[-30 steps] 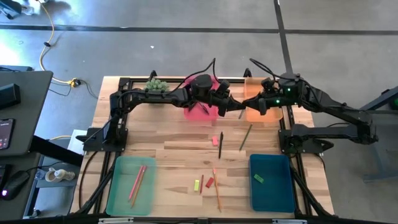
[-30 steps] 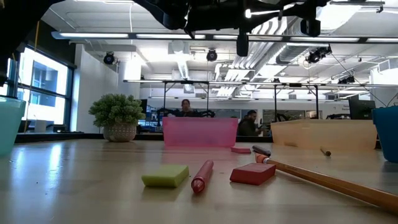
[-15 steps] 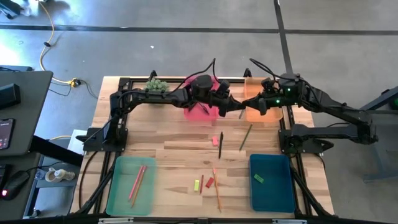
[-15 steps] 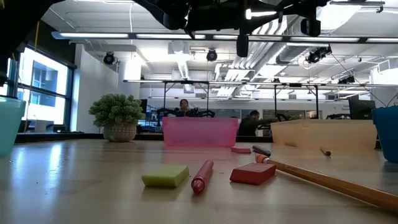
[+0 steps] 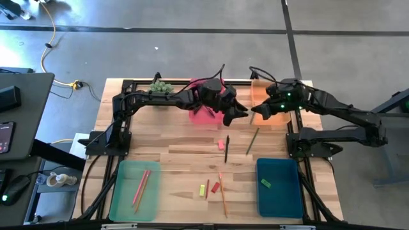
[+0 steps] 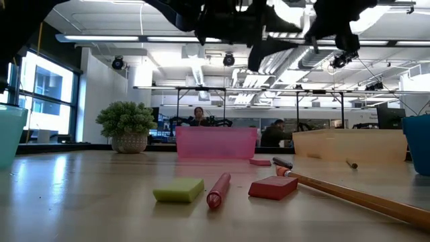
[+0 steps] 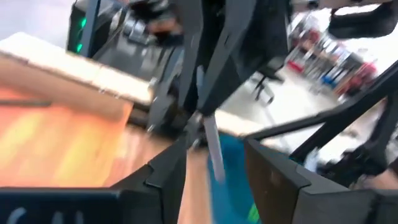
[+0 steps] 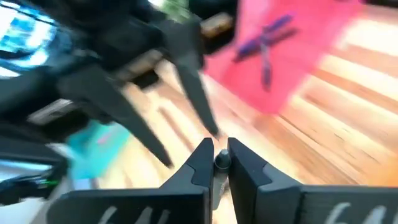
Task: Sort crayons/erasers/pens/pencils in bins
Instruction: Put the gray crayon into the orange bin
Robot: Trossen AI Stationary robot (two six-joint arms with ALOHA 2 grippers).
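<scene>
The left gripper [image 5: 241, 114] and right gripper [image 5: 257, 114] are brought tip to tip in the air between the pink bin [image 5: 199, 115] and the orange bin [image 5: 281, 117] — a handover, it is judged. A thin grey stick [image 7: 211, 146], probably a crayon, is pinched at its end by the right claw. The left claw is spread wide around it, so it is carried by 1 arm only. Purple pens [image 8: 267, 37] are seen in the pink bin — hence, presumably, the pass toward the orange one.

Four bins: pale green bin [image 5: 133, 190] near-left holds two pencils [image 5: 140, 186]; dark blue bin [image 5: 278, 187] near-right holds a green eraser [image 5: 265, 184]; pink bin [image 8: 292, 50] — purple pens [image 8: 266, 38] inside; orange bin [image 5: 268, 102] far right. Loose mid-tabletop: olive crayon [image 5: 252, 141], dark pen [image 5: 227, 149], pink eraser [image 5: 221, 144], yellow-green eraser [image 6: 179, 190], red eraser [image 6: 273, 187], orange pencil [image 5: 222, 193].
</scene>
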